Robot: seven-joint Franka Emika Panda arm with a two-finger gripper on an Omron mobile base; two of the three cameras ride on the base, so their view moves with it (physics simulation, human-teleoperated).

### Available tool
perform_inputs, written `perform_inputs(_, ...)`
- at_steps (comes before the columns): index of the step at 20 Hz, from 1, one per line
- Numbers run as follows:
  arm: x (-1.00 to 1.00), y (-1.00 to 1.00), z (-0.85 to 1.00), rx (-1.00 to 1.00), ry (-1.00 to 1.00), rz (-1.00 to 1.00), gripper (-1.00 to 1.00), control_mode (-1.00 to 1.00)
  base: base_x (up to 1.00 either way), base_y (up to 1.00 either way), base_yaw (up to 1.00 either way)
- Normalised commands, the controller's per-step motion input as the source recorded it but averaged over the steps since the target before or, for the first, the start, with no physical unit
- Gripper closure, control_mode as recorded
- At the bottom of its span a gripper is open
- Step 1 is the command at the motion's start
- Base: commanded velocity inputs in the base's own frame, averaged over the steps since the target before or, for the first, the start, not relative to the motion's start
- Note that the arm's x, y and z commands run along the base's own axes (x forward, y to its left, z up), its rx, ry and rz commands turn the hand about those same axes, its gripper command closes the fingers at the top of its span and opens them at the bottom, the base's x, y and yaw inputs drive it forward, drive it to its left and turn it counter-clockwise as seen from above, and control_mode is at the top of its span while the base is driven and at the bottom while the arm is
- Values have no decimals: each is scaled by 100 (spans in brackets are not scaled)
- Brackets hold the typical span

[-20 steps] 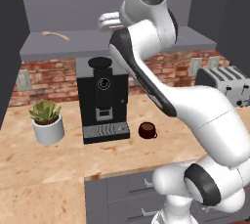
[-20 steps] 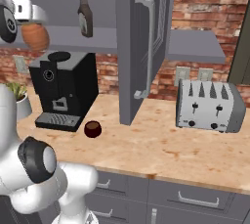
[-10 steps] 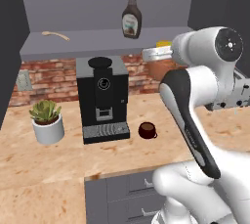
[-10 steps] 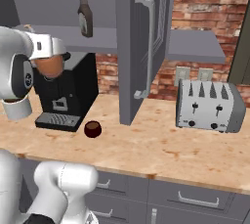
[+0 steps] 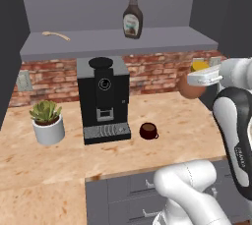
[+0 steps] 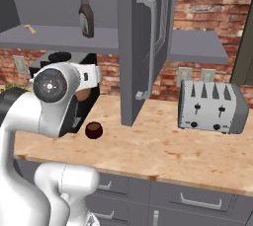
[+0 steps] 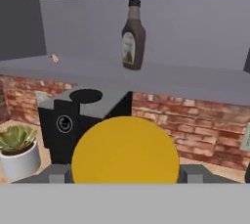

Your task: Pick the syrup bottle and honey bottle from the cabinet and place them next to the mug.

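My gripper [image 5: 198, 77] is shut on the honey bottle [image 5: 190, 89], an orange-brown body with a yellow lid, held in the air over the right part of the counter, right of and above the mug [image 5: 147, 130]. In the hand view the yellow lid [image 7: 126, 150] sits between the fingertips [image 7: 58, 173]. A brown sliver of the honey bottle [image 6: 84, 94] shows beside my arm. The dark syrup bottle [image 5: 132, 16] [image 6: 86, 15] [image 7: 133, 36] stands upright on the cabinet shelf [image 5: 113, 42]. The maroon mug [image 6: 94, 130] rests on the counter, right of the coffee machine.
A black coffee machine [image 5: 103, 98] stands left of the mug, with a potted plant [image 5: 47, 121] further left. An open grey cabinet door [image 6: 141, 47] hangs over the counter, and a toaster [image 6: 212, 105] sits at the right. A small pale item [image 5: 55, 35] lies on the shelf's left.
My arm has swung away from the cabinet shelf with the honey bottle, moving it right and down in the left base view. The syrup bottle and mug have not moved.
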Motion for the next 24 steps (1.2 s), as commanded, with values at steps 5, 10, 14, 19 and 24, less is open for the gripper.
perform_inputs(5,8,-13,-2,0,30,4,100,-100,0,0,0)
perform_inputs(10,33,22,-15,-5,37,0,100,-100,0,0,0)
perform_inputs(14,29,15,-58,-4,12,0,100,-100,0,0,0)
perform_inputs(19,25,0,-70,0,3,0,100,-100,0,0,0)
perform_inputs(24,32,-4,-81,0,2,0,100,-100,0,0,0)
